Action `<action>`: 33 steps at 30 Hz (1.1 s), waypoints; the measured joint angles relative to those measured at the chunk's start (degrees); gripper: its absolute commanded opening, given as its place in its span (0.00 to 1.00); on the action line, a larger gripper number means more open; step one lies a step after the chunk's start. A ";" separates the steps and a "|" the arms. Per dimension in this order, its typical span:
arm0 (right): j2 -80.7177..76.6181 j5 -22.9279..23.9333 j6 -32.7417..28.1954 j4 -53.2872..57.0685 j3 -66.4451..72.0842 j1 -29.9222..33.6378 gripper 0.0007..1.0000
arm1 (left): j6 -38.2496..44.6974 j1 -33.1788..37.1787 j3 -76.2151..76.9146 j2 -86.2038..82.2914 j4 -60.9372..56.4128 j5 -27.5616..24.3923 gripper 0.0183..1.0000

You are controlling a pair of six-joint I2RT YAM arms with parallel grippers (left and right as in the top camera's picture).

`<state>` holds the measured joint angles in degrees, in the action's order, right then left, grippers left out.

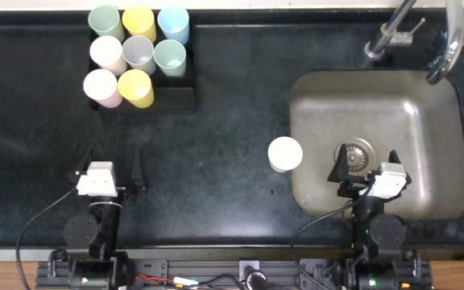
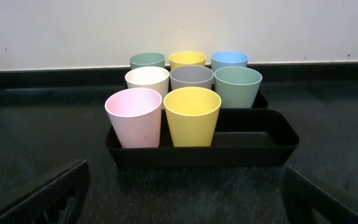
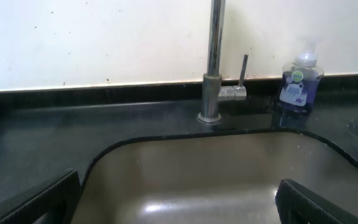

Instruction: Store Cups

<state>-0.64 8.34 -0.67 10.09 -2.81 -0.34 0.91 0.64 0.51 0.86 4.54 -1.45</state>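
White cup (image 1: 284,153) stands beside sink (image 1: 413,121) rim; 1 tray (image 1: 180,98) corner open.

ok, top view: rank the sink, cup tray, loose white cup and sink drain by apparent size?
1. sink
2. cup tray
3. loose white cup and drain: these look about alike. The drain sits lower and the right hand partly covers it, so I won't rank them.
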 measured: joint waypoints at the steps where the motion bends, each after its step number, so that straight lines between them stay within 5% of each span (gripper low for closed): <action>1: 0.02 0.00 0.00 -0.02 0.00 0.00 1.00 | -0.04 0.00 0.00 0.00 -0.02 0.02 1.00; 33: 0.00 -0.94 0.02 -0.02 0.00 0.00 1.00 | -0.61 0.00 0.00 0.00 -0.02 0.00 1.00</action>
<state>-0.64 7.40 -0.64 10.07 -2.81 -0.34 0.30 0.64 0.51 0.86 4.51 -1.45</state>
